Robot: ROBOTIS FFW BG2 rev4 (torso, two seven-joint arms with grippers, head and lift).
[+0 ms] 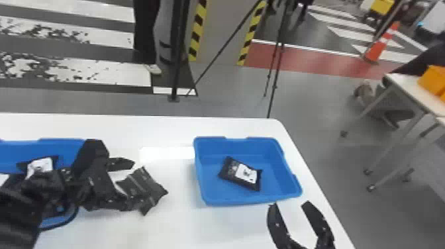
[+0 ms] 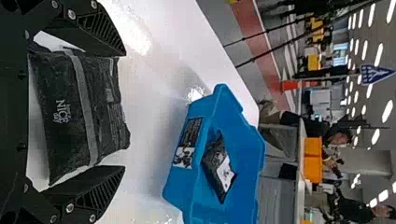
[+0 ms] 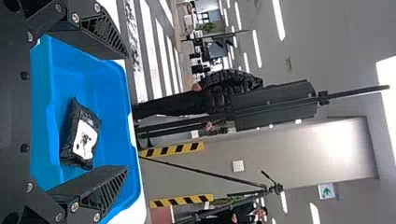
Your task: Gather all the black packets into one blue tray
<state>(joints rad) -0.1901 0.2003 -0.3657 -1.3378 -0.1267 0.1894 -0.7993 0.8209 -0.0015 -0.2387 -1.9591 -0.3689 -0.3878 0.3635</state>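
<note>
Beyond the white worktop point(image 1: 172, 127), a tripod point(image 1: 274, 86) stood near a grey pillar point(image 1: 222, 29) edged with yellow-and-black tape point(image 1: 198, 29). Farther right stood an orange cone point(image 1: 380, 48); what looked like an orange bin point(image 1: 433, 80) rested on another table point(image 1: 405, 86).

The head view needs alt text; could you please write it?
Left gripper holds a black packet over a white table, between two blue trays. The right-hand tray contains another packet; the right gripper, open, is nearby.
</note>
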